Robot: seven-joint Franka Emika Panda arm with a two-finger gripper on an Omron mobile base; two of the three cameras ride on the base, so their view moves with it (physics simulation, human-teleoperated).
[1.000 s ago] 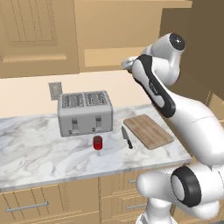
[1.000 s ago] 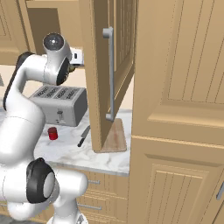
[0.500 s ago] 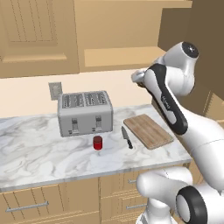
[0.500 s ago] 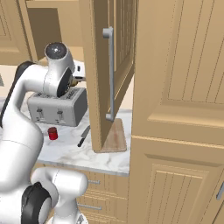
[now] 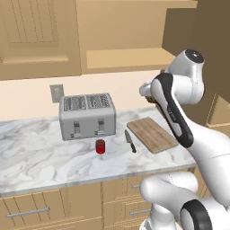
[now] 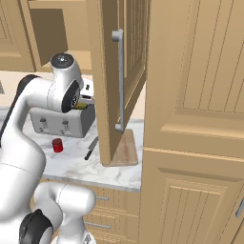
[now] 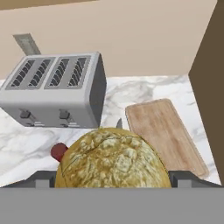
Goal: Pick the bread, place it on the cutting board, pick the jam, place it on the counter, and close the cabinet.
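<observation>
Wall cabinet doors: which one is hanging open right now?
The door with the long grey bar handle, swung out over the cutting board; the raised-panel door up left sits flush.

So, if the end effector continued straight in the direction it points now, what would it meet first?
Probably the counter just beside the toaster, left of the cutting board; the held bread hides the exact line, so depth is uncertain.

Cabinet (image 6: 125, 76) door open; jam (image 6: 57, 145) on counter (image 6: 76, 164) before toaster (image 6: 62, 121).

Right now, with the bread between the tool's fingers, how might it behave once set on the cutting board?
The bread is round and lumpy, so it might roll slightly on the flat cutting board. It probably squashes some under firm grip.
</observation>
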